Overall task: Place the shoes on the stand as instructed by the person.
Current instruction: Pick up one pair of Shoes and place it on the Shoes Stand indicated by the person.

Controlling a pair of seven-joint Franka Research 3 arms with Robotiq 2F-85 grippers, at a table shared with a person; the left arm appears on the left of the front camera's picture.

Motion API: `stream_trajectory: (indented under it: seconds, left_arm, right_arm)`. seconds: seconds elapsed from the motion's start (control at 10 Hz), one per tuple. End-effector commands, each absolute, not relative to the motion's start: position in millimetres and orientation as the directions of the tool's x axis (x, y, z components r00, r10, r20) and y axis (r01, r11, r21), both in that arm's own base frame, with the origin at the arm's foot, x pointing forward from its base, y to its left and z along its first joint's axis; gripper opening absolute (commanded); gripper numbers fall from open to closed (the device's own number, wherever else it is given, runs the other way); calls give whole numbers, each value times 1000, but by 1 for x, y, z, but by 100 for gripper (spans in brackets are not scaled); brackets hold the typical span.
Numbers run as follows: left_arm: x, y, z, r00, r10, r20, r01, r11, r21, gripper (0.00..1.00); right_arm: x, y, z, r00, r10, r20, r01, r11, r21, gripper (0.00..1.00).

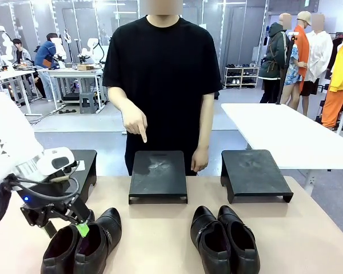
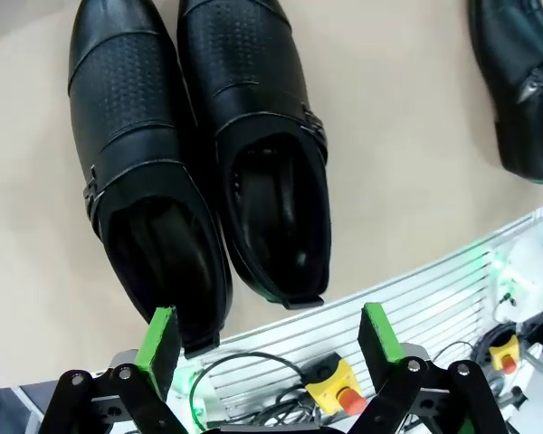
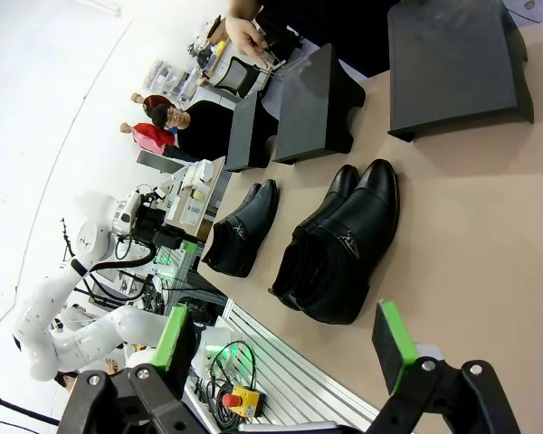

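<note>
The person's hand [image 1: 138,125] pointed at the centre stand [image 1: 158,174]. At lower left, the left end effector [image 2: 270,330] hung wide and empty over the left shoes [image 1: 83,244], seemingly pre-grasp. Next it needed to descend and close. The right end effector [image 3: 285,339] stood wide too.

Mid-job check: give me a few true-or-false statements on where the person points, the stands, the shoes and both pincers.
1. The person's pointing hand aims down at the middle stand. True.
2. A shoe already sits on the right stand. False: its top is bare; the left pair and the right pair both lie on the table.
3. The left pincer is open over the left pair's heels. True.
4. The right pincer grips a shoe. False: it is open and holds nothing.
</note>
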State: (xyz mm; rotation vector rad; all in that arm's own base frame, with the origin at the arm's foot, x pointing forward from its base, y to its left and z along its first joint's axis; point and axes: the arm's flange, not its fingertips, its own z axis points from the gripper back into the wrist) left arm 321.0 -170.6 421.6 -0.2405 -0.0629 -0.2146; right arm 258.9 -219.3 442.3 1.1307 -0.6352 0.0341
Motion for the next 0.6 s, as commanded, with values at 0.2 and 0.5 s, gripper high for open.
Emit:
stream_trajectory:
  seconds: [0.2,0.5]
  left_arm:
    - [314,-164,366,981,-170,93,186,959,-214,100]
    - [326,-163,349,984,-158,86,173,962,-213,100]
  right_arm:
    - [259,-219,444,817,-294,496,-348,435,831,100]
    - [259,-219,444,817,-294,496,-348,435,831,100]
